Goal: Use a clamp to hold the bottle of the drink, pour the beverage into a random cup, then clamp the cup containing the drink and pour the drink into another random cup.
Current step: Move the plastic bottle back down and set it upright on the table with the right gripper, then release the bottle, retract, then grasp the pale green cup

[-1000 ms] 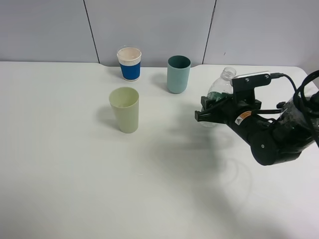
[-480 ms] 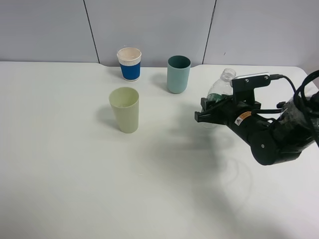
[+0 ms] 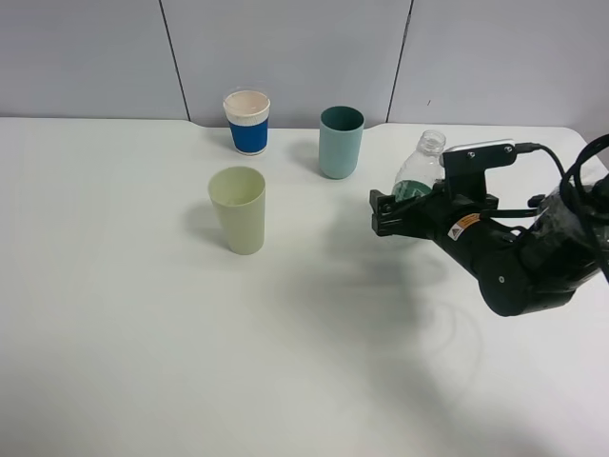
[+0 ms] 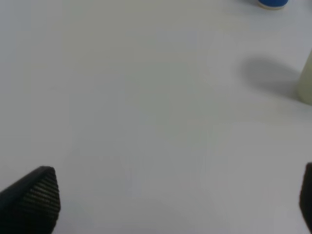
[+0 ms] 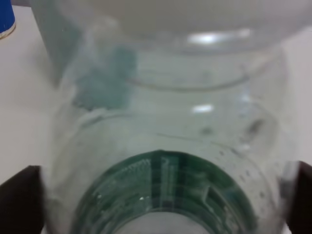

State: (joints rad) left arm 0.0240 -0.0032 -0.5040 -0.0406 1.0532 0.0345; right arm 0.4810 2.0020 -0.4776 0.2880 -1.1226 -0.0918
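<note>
- The small clear plastic bottle with a green label and no cap stands on the right side of the white table; its neck points up, and its base is hidden behind the arm in the high view
- The two-fingered black right gripper on a thick black arm wrapped in clear plastic reaches in level with the label; its jaws stand wide apart, one on each side of the bottle, and the wrist view shows a thin sliver of space at each side
- The teal plastic cup stands upright just beyond the bottle, toward the grey panelled wall
- The pale yellow-green tapered tumbler stands upright nearer the middle of the table, well apart from the bottle
- The white cup with a blue band stands behind the tumbler, near the wall
- The black left gripper hangs over bare table, its jaws spread wide with nothing between them
</note>
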